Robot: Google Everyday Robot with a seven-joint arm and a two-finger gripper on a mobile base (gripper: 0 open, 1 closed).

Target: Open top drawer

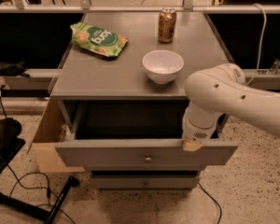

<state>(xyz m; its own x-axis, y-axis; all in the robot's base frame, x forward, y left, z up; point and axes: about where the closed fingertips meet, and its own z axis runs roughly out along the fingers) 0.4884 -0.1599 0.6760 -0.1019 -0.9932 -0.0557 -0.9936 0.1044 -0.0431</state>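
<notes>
The top drawer of the grey cabinet stands pulled out toward me, its dark inside showing behind the flat grey front. Its small round metal knob sits at the centre of the front. My gripper is at the end of the white arm that comes in from the right. It rests at the top edge of the drawer front, to the right of the knob. Its tip is hidden by the wrist and the drawer edge.
On the cabinet top stand a white bowl, a brown can and a green snack bag. A narrower drawer front sits below. A brown board leans at the cabinet's left. Black cables and a stand lie on the floor.
</notes>
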